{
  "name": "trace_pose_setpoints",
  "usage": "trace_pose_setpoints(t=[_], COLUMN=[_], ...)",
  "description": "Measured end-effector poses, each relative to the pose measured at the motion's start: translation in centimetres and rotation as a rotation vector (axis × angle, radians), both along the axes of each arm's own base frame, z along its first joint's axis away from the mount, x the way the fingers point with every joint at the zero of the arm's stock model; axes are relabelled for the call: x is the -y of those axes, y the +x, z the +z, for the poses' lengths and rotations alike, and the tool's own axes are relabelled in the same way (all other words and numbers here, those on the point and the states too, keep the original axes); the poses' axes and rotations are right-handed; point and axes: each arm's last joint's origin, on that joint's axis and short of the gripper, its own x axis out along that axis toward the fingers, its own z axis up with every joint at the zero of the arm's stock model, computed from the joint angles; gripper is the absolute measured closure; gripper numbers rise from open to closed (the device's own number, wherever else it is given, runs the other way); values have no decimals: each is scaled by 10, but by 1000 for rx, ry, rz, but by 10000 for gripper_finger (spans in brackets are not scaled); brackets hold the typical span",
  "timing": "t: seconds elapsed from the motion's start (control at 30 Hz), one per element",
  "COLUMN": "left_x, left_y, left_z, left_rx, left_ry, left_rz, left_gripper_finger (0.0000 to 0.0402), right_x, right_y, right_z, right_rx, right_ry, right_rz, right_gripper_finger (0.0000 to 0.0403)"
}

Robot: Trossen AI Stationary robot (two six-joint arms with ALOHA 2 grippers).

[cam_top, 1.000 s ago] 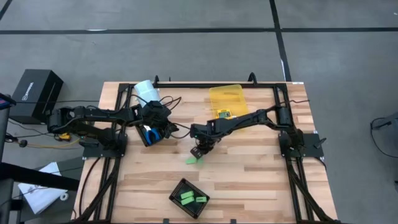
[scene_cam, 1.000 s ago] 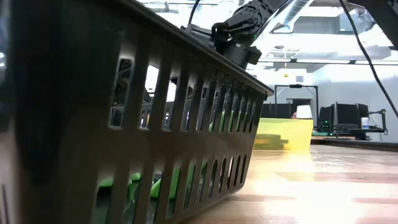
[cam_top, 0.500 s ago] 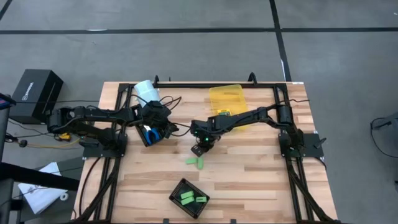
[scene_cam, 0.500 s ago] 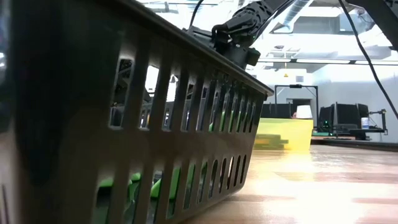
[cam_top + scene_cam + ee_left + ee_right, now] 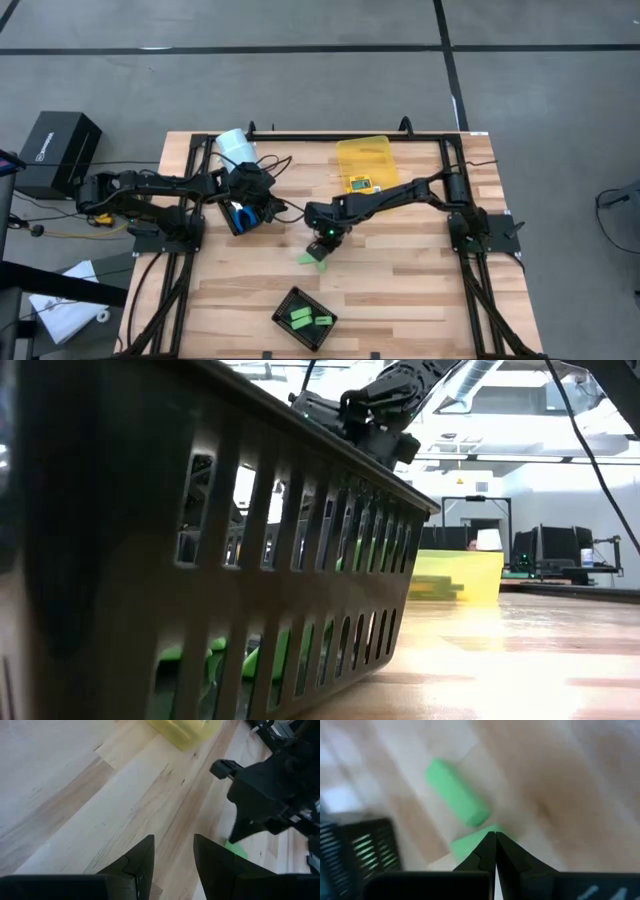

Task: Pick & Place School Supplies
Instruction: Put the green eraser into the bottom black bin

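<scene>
Right gripper poised over two green pieces at the centre of the table

In the high view the right gripper (image 5: 322, 240) sits at centre frame, fingers pressed fully together and holding nothing, directly above the two small light-green oblong pieces (image 5: 313, 257) lying bare on the wooden slatted table (image 5: 400, 290). They lie just below and slightly left of it in that frame. In the right wrist view one light-green piece (image 5: 456, 793) lies free ahead of the fingertips, long axis running diagonally from upper left to lower right, while the second piece (image 5: 477, 840) sits right at the closed tips. The left gripper (image 5: 262, 205), partly open and empty, waits at centre left over a black tray (image 5: 238, 226), farther from the pieces. The black slotted basket (image 5: 304, 320) with green pieces inside lies at lower centre.
</scene>
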Motion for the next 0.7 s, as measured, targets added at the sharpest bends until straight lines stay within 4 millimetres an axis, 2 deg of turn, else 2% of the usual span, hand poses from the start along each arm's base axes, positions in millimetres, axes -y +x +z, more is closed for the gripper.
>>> trace_pose_setpoints(t=[0.07,0.2,0.33,0.53,0.7], left_x=[0,0,0,3,6], left_y=[0,0,-1,-9,-13], left_z=[0,0,-1,-15,-21], left_rx=[0,-4,-5,-50,-56], left_ry=[0,3,-1,-21,-83], left_rz=[1,6,2,8,-14], left_gripper_finger=[270,270,270,270,270], right_x=[5,5,-2,19,19], right_y=[4,7,9,9,8], right_z=[-17,-46,-47,-43,-44], right_rx=[-29,-86,-49,-28,-27], right_ry=[9,178,167,174,170], right_rz=[-26,26,47,10,19], right_gripper_finger=[403,403,403,403,403])
